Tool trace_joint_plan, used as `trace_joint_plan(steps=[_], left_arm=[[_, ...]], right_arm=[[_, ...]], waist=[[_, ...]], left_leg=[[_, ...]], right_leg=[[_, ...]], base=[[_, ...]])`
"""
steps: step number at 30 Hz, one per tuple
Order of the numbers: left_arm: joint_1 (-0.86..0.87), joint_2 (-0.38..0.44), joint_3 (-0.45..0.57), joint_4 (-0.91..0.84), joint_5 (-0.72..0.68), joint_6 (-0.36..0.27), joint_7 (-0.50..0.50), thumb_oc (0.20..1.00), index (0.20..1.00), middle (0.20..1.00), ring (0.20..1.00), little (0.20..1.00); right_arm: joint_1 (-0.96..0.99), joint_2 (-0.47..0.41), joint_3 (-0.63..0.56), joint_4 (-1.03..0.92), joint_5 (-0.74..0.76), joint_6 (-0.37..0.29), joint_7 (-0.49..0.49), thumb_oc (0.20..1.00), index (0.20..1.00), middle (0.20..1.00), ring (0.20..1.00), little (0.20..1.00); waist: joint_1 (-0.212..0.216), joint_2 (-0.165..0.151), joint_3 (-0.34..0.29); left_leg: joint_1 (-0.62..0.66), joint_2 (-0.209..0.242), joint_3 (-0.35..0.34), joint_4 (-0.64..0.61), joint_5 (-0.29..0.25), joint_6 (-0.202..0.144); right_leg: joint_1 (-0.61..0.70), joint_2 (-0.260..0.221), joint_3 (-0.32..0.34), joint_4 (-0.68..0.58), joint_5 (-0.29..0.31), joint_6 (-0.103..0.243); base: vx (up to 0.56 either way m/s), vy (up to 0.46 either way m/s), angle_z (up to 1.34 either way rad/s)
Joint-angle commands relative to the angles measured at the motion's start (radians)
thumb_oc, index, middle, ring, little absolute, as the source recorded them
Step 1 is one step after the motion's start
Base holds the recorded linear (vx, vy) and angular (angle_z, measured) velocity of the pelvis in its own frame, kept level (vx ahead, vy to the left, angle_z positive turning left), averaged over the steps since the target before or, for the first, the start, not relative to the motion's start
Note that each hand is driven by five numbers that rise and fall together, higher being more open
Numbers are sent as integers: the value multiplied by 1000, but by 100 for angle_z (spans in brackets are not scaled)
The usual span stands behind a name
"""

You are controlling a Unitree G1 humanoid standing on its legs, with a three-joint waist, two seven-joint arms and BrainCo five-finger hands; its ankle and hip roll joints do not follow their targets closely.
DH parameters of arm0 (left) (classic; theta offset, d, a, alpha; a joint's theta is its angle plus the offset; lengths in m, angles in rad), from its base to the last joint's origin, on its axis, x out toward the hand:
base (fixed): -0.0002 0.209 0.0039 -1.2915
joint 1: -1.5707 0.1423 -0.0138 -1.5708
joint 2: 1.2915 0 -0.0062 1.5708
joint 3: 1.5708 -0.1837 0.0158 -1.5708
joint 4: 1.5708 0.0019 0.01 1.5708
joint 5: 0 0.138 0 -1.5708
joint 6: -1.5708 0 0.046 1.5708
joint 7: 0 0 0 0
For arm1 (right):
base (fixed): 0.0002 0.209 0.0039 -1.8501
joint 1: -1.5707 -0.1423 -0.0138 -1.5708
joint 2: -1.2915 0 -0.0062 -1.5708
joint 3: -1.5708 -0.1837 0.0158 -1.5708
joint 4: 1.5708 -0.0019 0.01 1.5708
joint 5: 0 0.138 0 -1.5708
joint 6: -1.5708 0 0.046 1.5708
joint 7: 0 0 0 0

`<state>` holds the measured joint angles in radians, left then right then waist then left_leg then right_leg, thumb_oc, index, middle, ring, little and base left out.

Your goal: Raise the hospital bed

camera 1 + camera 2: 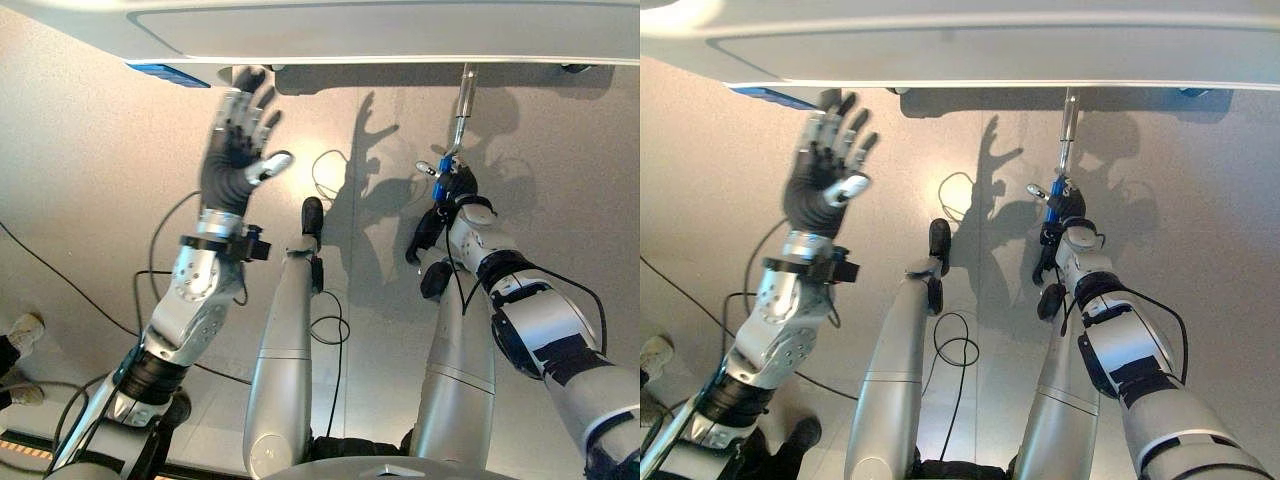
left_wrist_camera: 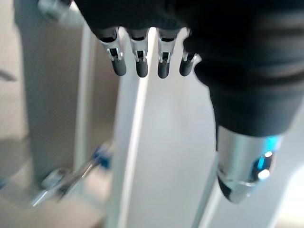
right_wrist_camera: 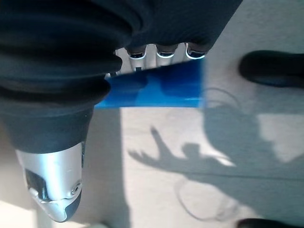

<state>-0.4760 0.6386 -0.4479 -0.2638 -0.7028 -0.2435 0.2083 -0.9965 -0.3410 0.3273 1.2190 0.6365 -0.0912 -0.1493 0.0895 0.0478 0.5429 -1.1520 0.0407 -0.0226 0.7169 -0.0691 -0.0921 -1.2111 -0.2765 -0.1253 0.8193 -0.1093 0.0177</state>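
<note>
The hospital bed (image 1: 330, 25) frame is seen across the top of the head views, with its crank (image 1: 461, 110) hanging from the underside at the robot's right; the blue crank handle (image 3: 156, 88) is at the right hand (image 1: 452, 195), fingers not yet curled round it. The left hand (image 1: 238, 140) is held up with fingers spread, just beside the bed edge, holding nothing. Cranking is best done in smooth full circles with the wrist kept in line with the shaft; open floor (image 1: 80, 150) is available below, little room above.
</note>
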Motion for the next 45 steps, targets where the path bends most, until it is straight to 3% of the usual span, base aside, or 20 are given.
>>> trace_joint_plan(steps=[1, 5, 16, 32, 45], left_arm=[[-10, -36, 24, -37, -26, -23, -48, 1000, 1000, 1000, 1000, 1000], [-103, -6, -58, 37, -69, -8, -90, 1000, 1000, 1000, 1000, 1000], [-199, 37, -137, 138, -143, 0, -141, 1000, 1000, 1000, 1000, 1000], [-267, 205, -226, 145, -145, 10, -197, 1000, 1000, 1000, 1000, 1000], [-267, 233, -246, 108, -153, 6, -170, 1000, 1000, 1000, 1000, 1000]], right_arm=[[4, 7, 28, 4, -13, -2, 30, 1000, 1000, 1000, 1000, 1000], [17, 33, 55, -2, -6, 1, 49, 1000, 1000, 1000, 1000, 1000], [25, 55, 89, 0, 13, -1, 66, 1000, 1000, 1000, 1000, 1000], [17, 26, 98, 28, 24, -12, 74, 1000, 1000, 1000, 1000, 1000], [-68, 8, 131, 10, 43, -13, 41, 1000, 1000, 1000, 1000, 1000]], waist=[[-17, 66, -23], [-33, 60, -23], [-55, 44, -23], [-67, 52, -23], [-71, 35, -23]], left_leg=[[-43, 3, 30, -51, 38, 1], [-42, 4, 33, -52, 42, 2], [-47, 8, 37, -37, 45, 2], [-51, 10, 43, -20, 48, 0], [-51, 13, 44, -29, 51, -3]], right_leg=[[11, 20, 58, -51, 74, 99], [8, 24, 61, -48, 77, 100], [-1, 33, 65, -37, 79, 100], [-1, 34, 67, -30, 84, 104], [5, 34, 62, -48, 88, 104]], base=[[0, 0, 0], [1, 0, -1], [1, 1, -2], [-2, 20, -3], [0, 0, 0]])
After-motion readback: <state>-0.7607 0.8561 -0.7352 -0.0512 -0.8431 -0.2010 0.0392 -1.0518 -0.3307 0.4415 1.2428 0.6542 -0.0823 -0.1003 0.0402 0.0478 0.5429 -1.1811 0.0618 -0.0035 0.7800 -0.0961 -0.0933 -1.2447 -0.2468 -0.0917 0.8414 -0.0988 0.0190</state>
